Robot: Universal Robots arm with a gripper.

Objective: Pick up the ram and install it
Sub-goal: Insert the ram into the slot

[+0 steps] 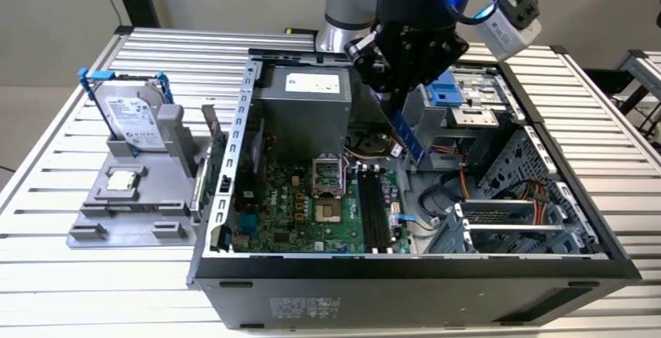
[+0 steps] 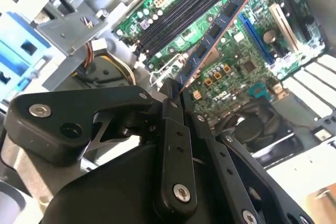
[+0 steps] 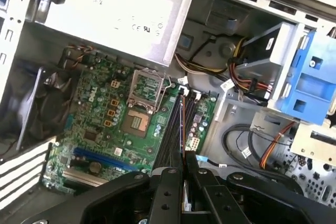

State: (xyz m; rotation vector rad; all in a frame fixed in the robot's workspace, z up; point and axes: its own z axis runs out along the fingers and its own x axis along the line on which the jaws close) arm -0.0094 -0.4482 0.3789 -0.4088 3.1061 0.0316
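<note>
One gripper point(image 2: 173, 95), jaws clamped narrow on the ram point(image 2: 214, 31), tilted above the black slots point(image 2: 178, 17) of the motherboard point(image 2: 247, 66).

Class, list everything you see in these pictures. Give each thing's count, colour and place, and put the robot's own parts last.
table: one, silver, slatted, under everything
computer case: one, black and grey, open, on the table
motherboard: one, green, on the case floor
memory slots: several, black, on the motherboard
ram: one, bluish, tilted above the slots, held in the pincer
grey stand: one, on the table at the exterior view's left of the case
hard drive: one, silver with blue rails, upright in the grey stand
chip: one, silver, square, on the grey stand
pincer: one, black, shut on the ram
arm: one, silver-grey, above the case
</note>
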